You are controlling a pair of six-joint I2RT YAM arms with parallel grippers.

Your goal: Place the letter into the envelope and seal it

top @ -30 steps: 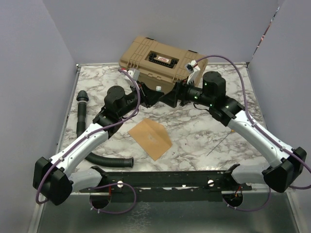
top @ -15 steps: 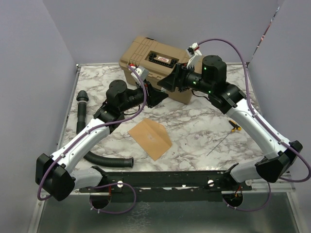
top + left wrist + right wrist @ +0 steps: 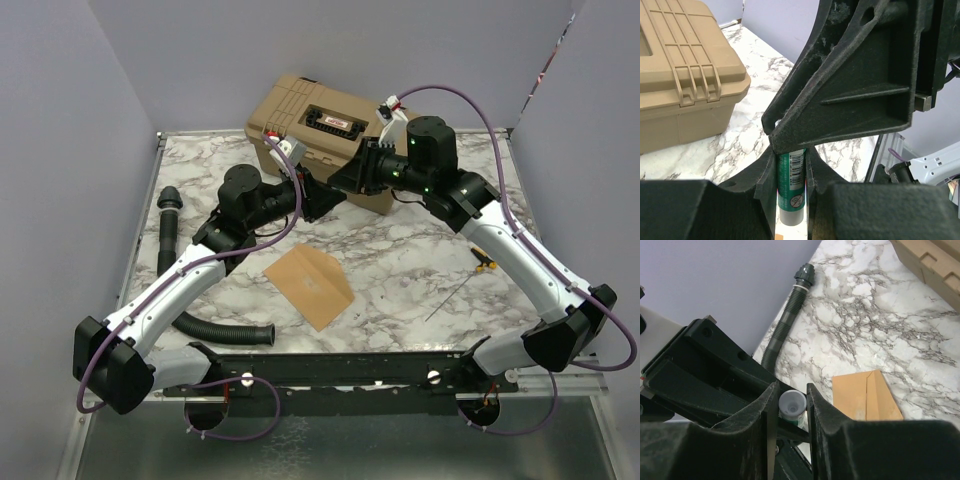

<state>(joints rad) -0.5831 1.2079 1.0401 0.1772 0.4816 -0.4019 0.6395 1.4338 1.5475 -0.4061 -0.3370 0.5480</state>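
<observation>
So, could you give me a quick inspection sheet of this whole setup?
Surface: marble table, partly covered.
Job's things: envelope lying flat mid-table; letter not seen separately.
Clutter: tan case, black hose, small yellow-and-black tool, thin rod.
Grippers: left gripper shut on glue stick; right gripper shut on its cap.
Cables: purple cables looping along both arms.
Surroundings: pale walls on three sides.

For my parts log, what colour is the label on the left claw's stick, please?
The stick's label is green with a white barcode; clearest in left wrist view.
</observation>
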